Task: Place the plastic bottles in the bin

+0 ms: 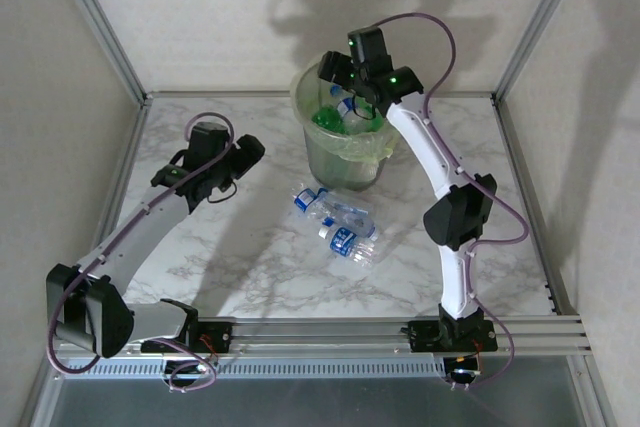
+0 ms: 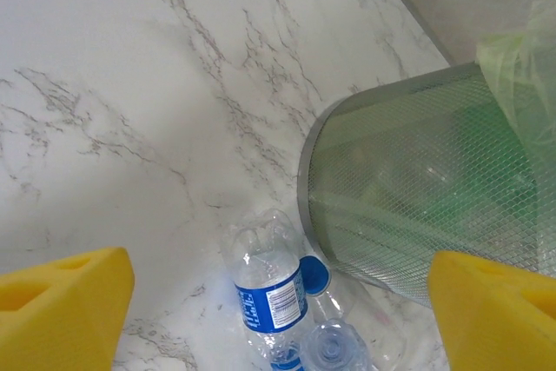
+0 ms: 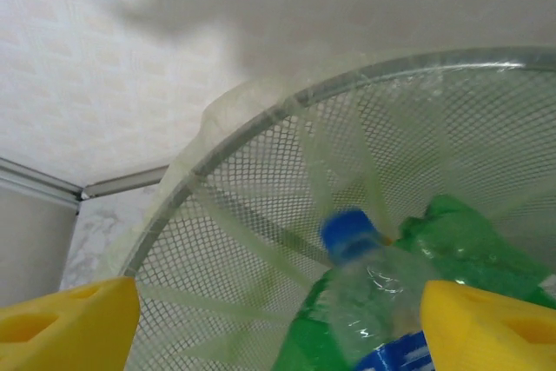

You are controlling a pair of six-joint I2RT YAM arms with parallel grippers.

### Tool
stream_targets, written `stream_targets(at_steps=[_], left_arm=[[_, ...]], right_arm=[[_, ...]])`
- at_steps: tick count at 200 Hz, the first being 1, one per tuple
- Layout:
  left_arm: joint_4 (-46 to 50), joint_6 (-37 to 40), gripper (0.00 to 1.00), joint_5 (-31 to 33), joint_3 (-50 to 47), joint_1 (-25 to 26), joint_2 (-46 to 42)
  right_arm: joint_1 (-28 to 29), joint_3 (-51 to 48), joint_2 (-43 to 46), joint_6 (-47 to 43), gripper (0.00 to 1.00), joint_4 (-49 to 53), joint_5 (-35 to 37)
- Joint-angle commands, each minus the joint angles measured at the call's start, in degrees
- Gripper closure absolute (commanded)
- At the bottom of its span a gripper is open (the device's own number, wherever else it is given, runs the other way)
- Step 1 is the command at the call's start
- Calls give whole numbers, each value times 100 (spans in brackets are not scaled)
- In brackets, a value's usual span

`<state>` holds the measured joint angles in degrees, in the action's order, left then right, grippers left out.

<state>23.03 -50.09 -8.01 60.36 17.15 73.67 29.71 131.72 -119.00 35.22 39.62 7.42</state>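
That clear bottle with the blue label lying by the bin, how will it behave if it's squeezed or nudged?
Probably light: the bottle looks empty. Its crumpled wall would likely buckle under a squeeze. Lying on its side on the smooth table, it may roll or skid.

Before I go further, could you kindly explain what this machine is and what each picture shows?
These are two robot arms bolted to a marble-patterned table. The overhead picture looks down from behind them; the other two come from a camera on each wrist, the yellow shapes being its fingertips. The left gripper hangs open above the table, holding nothing. The right gripper is open over the bin, a mesh bucket with a pale green liner, with green and clear bottles inside. A few clear, blue-labelled bottles lie on the table beside the bin.
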Motion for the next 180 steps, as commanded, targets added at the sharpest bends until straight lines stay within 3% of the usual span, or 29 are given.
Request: stream_targets(at_steps=[1, 60, 117, 155, 180], left_arm=[[-84, -99, 11, -89, -135, -30, -8], [-410, -864, 13, -217, -691, 171, -191], [-722, -1738, 16, 32, -821, 973, 95], [-456, -1829, 21, 38, -464, 1187, 819], [-323, -1795, 22, 231, -183, 1316, 1197]], right_arm=[[19, 370, 39, 108, 15, -180, -170], [275, -156, 972, -446, 17, -183, -199], [1363, -2544, 3171, -1287, 17, -260, 405], [1676, -4310, 4583, -944, 18, -322, 559], [1737, -4926, 5102, -666, 19, -288, 608]])
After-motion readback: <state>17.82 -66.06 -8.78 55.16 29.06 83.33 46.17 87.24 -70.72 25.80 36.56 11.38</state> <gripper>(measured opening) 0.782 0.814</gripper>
